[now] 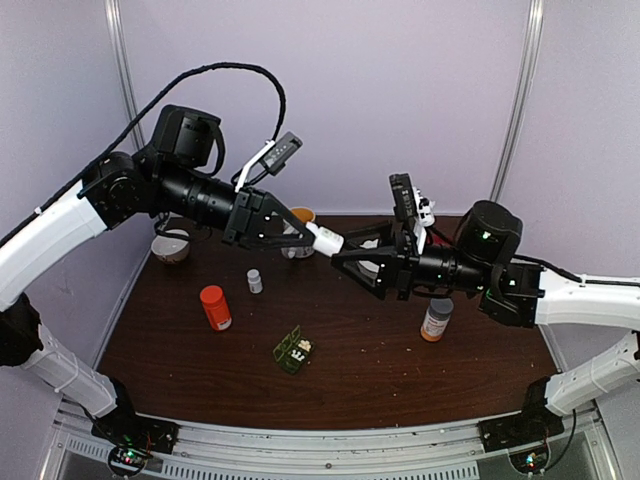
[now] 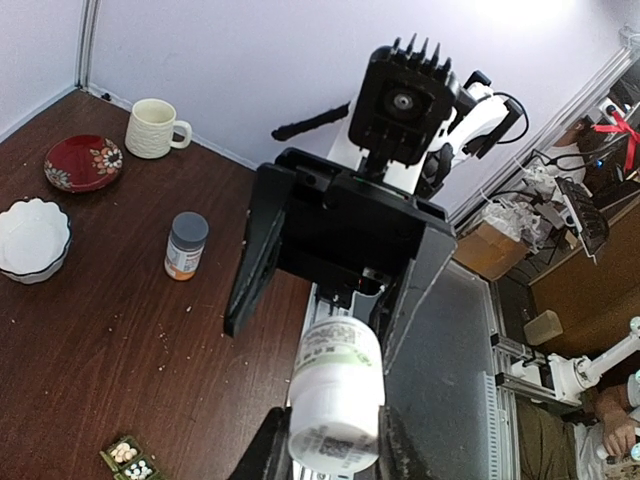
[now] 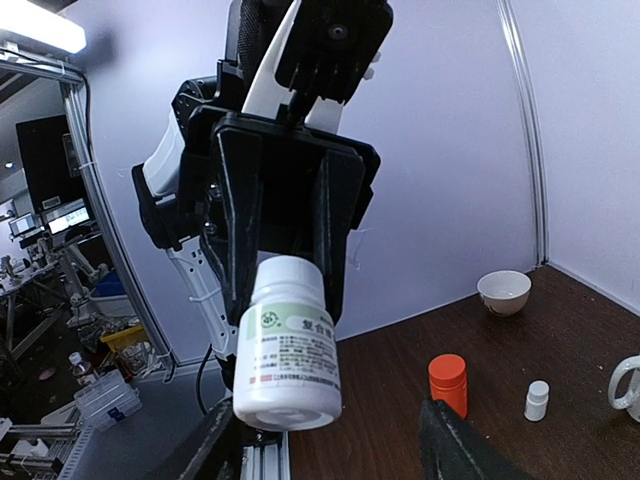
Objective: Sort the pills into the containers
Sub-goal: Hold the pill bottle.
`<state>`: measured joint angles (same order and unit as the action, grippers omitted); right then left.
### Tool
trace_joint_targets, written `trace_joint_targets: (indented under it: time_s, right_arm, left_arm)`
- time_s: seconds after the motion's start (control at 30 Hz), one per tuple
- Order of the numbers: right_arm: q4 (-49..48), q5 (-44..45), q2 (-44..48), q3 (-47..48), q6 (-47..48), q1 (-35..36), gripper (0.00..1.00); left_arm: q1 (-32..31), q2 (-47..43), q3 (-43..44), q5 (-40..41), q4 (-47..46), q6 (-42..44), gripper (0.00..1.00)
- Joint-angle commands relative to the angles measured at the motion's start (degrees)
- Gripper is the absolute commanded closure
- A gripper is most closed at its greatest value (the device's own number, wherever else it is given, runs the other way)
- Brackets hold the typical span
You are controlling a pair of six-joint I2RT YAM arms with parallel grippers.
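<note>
Left gripper [image 1: 300,232] jaws clamp the white bottle [image 1: 325,240] level in mid-air, evidently presenting its free end to the right gripper [image 1: 348,256], jaws open and empty; the pill box [image 1: 293,350] lies open on the tabletop [image 1: 380,370] below.

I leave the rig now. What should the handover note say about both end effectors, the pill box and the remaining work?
Left end effector: shut on the white bottle, held in the air above the table.
Right end effector: open, fingers on either side of the bottle's free end, apparently not gripping yet.
Pill box: on the table, lid open, white pills in some compartments.
Done: some pills sorted.
Left: probably open the white bottle and sort its pills; the orange bottle and the small white bottle stand on the table.
</note>
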<state>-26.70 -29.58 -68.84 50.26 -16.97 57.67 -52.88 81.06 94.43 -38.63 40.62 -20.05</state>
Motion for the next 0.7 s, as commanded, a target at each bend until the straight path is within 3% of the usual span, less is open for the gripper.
trace_joint_targets:
  time_s: [0.0, 0.4, 0.67]
  right_arm:
    - [-2.9, -0.2, -1.0, 3.0, 0.7, 1.0, 0.41]
    - [2.4, 0.9, -1.5, 5.3, 8.4, 3.2, 0.74]
    - [7.0, 8.7, 0.2, 5.0, 22.4, 5.5, 0.82]
  left_arm:
    - [-0.1, 0.1, 0.8, -1.3, -3.1, -0.7, 1.00]
    - [-0.2, 0.0, 0.9, -0.9, -3.1, -1.4, 1.00]
    - [-0.2, 1.2, 3.0, -1.2, -2.7, -7.8, 1.00]
